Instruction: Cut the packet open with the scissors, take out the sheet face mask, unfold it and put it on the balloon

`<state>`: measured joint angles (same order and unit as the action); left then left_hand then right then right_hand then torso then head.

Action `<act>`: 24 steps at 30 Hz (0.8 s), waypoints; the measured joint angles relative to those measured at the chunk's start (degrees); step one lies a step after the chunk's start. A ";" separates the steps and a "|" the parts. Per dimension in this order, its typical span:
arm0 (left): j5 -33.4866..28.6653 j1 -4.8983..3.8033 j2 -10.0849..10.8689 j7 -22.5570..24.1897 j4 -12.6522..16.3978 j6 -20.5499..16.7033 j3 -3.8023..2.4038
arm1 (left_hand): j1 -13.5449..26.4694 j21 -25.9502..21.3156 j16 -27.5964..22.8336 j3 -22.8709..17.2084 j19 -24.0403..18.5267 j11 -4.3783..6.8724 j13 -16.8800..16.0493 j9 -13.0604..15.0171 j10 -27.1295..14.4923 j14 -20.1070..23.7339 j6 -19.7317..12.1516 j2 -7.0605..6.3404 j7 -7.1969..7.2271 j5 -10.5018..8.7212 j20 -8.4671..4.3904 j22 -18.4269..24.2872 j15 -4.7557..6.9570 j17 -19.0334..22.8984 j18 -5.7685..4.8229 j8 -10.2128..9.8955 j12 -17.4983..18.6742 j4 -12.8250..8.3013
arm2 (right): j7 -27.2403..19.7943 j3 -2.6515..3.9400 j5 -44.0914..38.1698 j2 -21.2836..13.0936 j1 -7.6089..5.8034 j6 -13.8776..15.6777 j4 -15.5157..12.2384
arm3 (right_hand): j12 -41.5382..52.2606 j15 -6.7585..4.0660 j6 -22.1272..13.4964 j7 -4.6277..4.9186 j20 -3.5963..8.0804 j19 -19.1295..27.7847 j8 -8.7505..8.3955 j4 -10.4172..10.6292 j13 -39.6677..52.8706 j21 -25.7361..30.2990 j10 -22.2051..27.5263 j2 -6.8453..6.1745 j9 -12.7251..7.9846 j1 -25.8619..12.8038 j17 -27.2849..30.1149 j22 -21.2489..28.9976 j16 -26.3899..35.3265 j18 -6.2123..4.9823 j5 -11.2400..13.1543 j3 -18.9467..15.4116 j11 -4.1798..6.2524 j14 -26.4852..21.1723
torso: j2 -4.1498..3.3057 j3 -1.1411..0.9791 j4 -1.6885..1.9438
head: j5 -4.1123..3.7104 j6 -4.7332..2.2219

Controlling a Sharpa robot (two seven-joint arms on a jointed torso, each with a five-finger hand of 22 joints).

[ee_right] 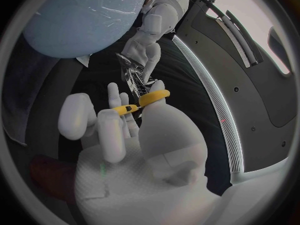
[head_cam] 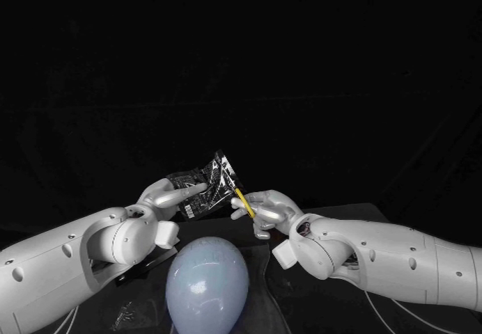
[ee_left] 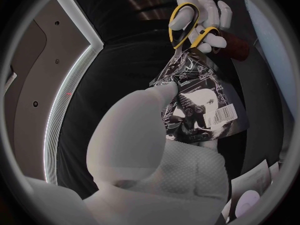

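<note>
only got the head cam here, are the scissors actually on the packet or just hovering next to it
observer: On it. In the left wrist view the scissors point down into the packet's top corner, and the right hand has fingers through the yellow loops.
operator: any cut open so far
observer: I can't see one. The left wrist view shows the packet's barcode face, which looks whole, with no mask showing. The corner at the blades is too crumpled to judge.
</note>
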<state>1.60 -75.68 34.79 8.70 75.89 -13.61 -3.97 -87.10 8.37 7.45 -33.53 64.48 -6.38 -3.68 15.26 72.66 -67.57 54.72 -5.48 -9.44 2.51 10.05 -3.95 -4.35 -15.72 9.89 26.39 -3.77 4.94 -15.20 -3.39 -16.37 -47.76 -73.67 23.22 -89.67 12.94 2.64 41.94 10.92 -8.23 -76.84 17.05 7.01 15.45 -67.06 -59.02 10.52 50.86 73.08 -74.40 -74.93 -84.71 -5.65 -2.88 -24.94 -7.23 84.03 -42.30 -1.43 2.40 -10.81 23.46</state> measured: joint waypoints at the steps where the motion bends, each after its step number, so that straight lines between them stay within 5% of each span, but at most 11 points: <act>1: 0.00 0.01 0.01 -0.01 0.00 0.00 0.01 | 0.00 0.00 0.00 0.00 0.00 0.00 0.00 0.00 0.00 0.00 0.00 0.00 0.00 0.00 0.00 0.00 0.00 0.00 0.01 0.00 0.00 0.00 | -0.08 0.03 0.06 0.05 0.01 0.10 0.03 | 0.25 -0.05 0.56 -0.10 0.17 -0.23 0.04 -0.20 -0.11 -0.45 -0.63 0.19 -0.09 0.19 -0.22 0.00 -0.19 0.01 0.00 -0.07 0.11 -0.04 | 0.01 0.00 0.00 | -0.02 -0.02; 5: -0.01 0.01 0.02 -0.06 0.02 0.01 0.05 | 0.00 0.00 0.00 0.00 0.00 0.00 0.00 0.00 0.00 0.00 -0.03 0.00 0.03 -0.01 0.00 0.00 0.00 0.00 -0.01 0.00 0.00 0.00 | -0.49 0.16 0.35 0.25 0.10 0.61 0.21 | 2.28 -1.49 4.67 -1.57 1.13 -1.80 1.60 -0.89 0.08 -3.07 -4.17 2.14 -0.37 1.26 -0.52 0.03 -0.96 0.02 0.00 -0.10 0.13 -0.01 | 0.02 -0.01 -0.02 | -0.11 -0.08; 9: -0.02 0.03 0.02 -0.13 0.05 0.03 0.08 | 0.00 0.00 0.00 0.01 0.00 0.00 0.00 0.00 0.00 0.00 -0.09 0.00 0.09 -0.09 0.00 0.00 0.00 0.00 -0.03 0.00 0.00 0.01 | -0.88 0.29 0.50 0.51 0.12 1.20 0.37 | 5.10 -3.62 10.05 -4.12 2.80 -3.86 3.62 -1.41 1.94 -6.57 -10.34 4.52 0.33 2.54 -0.63 0.02 -2.18 0.85 0.00 -0.19 1.94 -0.09 | 0.05 -0.02 -0.02 | -0.12 -0.15; 14: -0.04 0.03 0.02 -0.15 0.05 0.03 0.08 | 0.00 0.00 0.00 0.02 0.00 0.00 0.00 0.00 0.00 0.00 -0.10 -0.01 0.10 -0.10 0.00 0.00 0.00 0.01 -0.05 0.00 0.00 0.02 | -1.10 0.37 0.53 0.74 0.19 1.67 0.63 | 7.20 -5.44 10.80 -3.46 4.66 -5.22 5.21 -0.60 4.47 -8.69 -11.42 4.90 1.85 2.93 -0.69 0.01 -3.06 1.71 0.00 0.62 0.99 -0.11 | 0.05 -0.03 -0.03 | -0.13 -0.21; 21: -0.05 0.01 0.06 -0.16 0.05 0.04 0.07 | 0.02 0.00 0.00 0.02 0.00 0.00 0.00 0.00 0.00 0.00 -0.12 -0.03 0.12 0.10 0.00 0.00 0.00 0.01 -0.08 -0.02 0.00 0.02 | -1.12 0.43 0.35 0.79 0.22 1.79 0.68 | 7.62 -5.73 10.80 -3.46 5.29 -4.81 5.50 0.12 5.53 -7.78 -11.52 4.89 2.74 2.93 -0.69 -0.01 -2.61 1.75 0.00 0.66 0.89 -0.16 | 0.05 -0.02 -0.05 | -0.02 -0.23; 24: -0.06 0.01 0.09 -0.16 0.07 0.05 0.07 | 0.03 0.00 0.00 0.02 0.00 0.00 0.00 0.00 0.00 0.00 -0.08 -0.03 0.07 0.10 0.00 0.00 0.00 0.02 -0.09 -0.03 0.00 0.02 | -1.12 0.43 0.33 0.78 0.23 1.80 0.69 | 4.80 -5.71 10.61 -4.16 4.81 -3.55 3.54 0.36 5.38 -5.95 -10.96 5.00 2.85 3.08 -0.69 -0.02 -1.93 1.76 0.00 0.12 2.30 -0.13 | 0.04 -0.01 -0.04 | 0.12 -0.29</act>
<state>1.54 -75.67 34.88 8.54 75.96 -13.56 -3.90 -87.07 8.37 7.46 -33.51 64.48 -6.39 -3.68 15.26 72.66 -67.57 54.64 -5.52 -9.37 2.61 10.05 -3.95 -4.35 -15.71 9.80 26.37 -3.77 4.96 -16.32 -2.95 -16.04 -46.98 -73.44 25.02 -88.98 17.74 -3.07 52.54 6.76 -3.41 -80.39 20.59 7.36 20.83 -73.01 -69.97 15.52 53.71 76.16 -75.08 -74.95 -86.64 -3.89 -2.88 -24.82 -4.94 83.90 -42.25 -1.44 2.36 -10.68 23.17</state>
